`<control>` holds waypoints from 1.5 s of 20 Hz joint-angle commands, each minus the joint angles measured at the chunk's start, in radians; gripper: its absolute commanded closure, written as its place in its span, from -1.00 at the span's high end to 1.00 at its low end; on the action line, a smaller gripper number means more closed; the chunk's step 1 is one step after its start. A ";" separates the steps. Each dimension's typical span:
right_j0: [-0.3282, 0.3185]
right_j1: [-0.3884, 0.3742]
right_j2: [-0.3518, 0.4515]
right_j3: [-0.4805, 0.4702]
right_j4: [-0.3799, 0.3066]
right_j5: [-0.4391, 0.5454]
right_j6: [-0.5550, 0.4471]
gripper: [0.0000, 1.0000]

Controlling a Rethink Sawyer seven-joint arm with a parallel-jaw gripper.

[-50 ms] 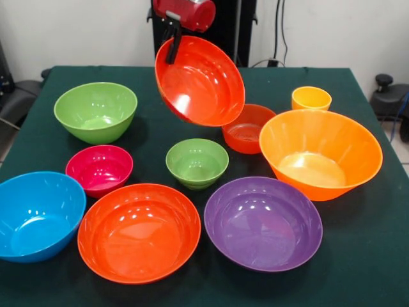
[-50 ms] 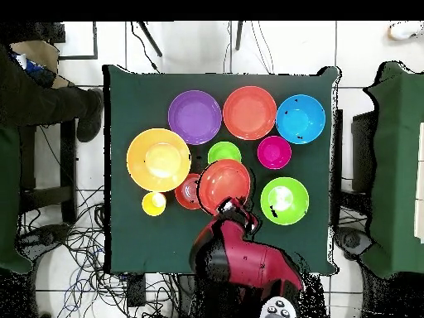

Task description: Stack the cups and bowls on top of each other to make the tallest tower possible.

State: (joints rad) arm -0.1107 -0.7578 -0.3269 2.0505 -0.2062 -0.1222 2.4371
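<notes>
Status, my read: no tower yet.
- Gripper (image 1: 172, 39): fingers pinched on rim of red-orange bowl (image 1: 201, 80), held tilted in air beside small red-orange bowl (image 1: 248, 130).
- On table (image 1: 370, 268), all separate: big orange bowl (image 1: 319, 153), purple (image 1: 263, 224), blue (image 1: 35, 214), magenta (image 1: 99, 168), 2 green (image 1: 96, 110) (image 1: 197, 162), another red-orange (image 1: 138, 231), yellow cup (image 1: 311, 98).
- Left: every stacking step, incl. placing the held one.

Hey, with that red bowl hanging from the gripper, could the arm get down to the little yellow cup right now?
Probably not yet. The gripper is shut on the red-orange bowl, held tilted above the table. The yellow cup stands uncovered beside the large orange bowl, so the way looks free once the bowl is released.
</notes>
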 commanded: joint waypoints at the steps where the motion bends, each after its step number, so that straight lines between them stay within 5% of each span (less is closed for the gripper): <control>1: -0.008 -0.027 0.129 0.060 -0.044 0.117 0.029 -1.00; 4: -0.015 -0.031 0.133 0.063 -0.046 0.121 0.023 -1.00; 5: -0.018 -0.032 0.136 0.064 -0.047 0.121 0.022 1.00; 24: -0.037 -0.036 0.151 0.059 -0.049 0.149 0.005 1.00; 30: -0.007 -0.026 0.102 0.039 -0.060 0.164 -0.019 1.00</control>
State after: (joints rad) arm -0.1175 -0.8152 -0.2886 2.0712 -0.2062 -0.1197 2.4371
